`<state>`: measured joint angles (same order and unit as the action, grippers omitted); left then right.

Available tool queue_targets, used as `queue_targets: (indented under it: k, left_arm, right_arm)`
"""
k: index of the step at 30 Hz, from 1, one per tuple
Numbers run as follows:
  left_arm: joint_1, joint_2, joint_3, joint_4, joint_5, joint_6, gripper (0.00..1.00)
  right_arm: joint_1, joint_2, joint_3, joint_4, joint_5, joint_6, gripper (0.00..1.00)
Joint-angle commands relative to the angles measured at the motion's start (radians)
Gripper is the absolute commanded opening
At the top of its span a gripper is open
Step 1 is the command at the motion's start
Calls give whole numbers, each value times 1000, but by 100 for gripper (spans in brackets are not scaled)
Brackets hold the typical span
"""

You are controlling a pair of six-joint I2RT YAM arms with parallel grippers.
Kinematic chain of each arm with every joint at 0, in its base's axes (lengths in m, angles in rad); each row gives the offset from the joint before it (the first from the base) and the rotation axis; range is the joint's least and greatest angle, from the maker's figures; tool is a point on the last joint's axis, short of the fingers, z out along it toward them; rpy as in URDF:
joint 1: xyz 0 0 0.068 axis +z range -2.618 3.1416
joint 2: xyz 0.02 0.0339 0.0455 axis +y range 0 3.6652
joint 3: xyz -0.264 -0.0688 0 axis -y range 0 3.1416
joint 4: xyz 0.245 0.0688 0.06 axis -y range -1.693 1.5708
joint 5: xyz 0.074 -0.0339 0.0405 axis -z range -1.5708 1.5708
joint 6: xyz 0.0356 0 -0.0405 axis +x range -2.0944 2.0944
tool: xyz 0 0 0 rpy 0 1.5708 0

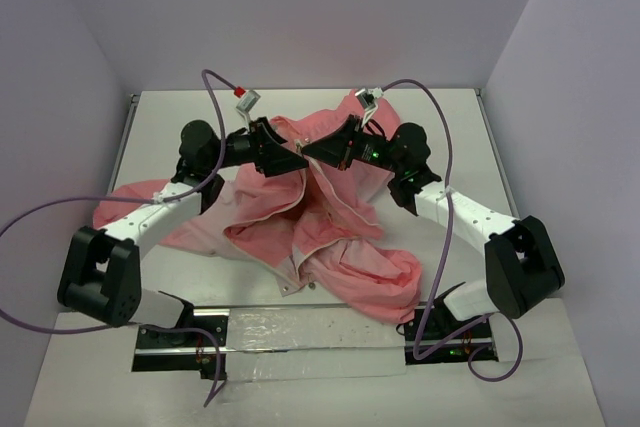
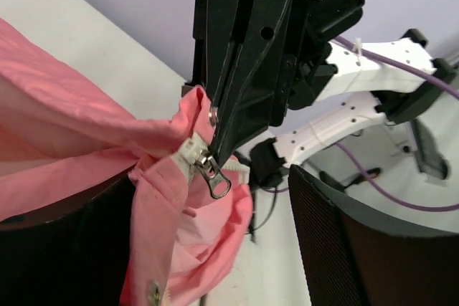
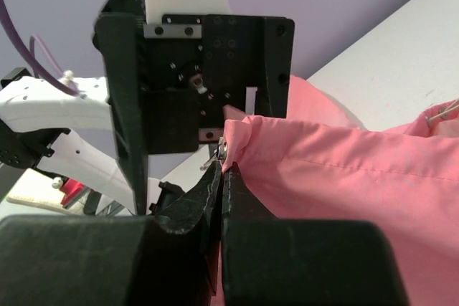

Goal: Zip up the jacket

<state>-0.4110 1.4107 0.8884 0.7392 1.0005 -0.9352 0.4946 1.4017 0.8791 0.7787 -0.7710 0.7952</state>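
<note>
The salmon-pink jacket [image 1: 330, 217] lies crumpled on the white table, its light zipper edge [image 1: 297, 252] running toward the near side. Both grippers meet above its far part. My right gripper [image 1: 313, 150] is shut on a raised fold of the jacket [image 3: 344, 177]; its fingertips [image 3: 224, 170] pinch the fabric edge beside a metal snap. In the left wrist view it [image 2: 237, 105] grips right at the metal zipper slider [image 2: 213, 171]. My left gripper [image 1: 287, 155] faces it with jaws wide apart [image 2: 208, 206]; pink fabric [image 2: 72, 141] drapes over its left finger. It also shows open in the right wrist view [image 3: 197, 105].
The white table [image 1: 470, 127] is boxed in by lilac walls at the back and sides. Purple cables [image 1: 215, 97] loop over both arms. A shiny metal strip [image 1: 300, 332] runs along the near edge between the arm bases. One sleeve [image 1: 120, 205] lies under the left arm.
</note>
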Motion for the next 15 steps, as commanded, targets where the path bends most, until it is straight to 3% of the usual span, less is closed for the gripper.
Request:
queue_targets:
  k: [1,6,15]
  left_arm:
    - [2,-91,129,-433,-60,326,88]
    - [56,-150,207,-634,-118,445,89]
    - [85,-86,347,-673,-100,470,86]
  right_arm:
    - [7,-19,48,75,-19,-3,0]
    - [8,-26,46,70,-28,-5,0]
    - [9,-47,48,52,-43,-13,0]
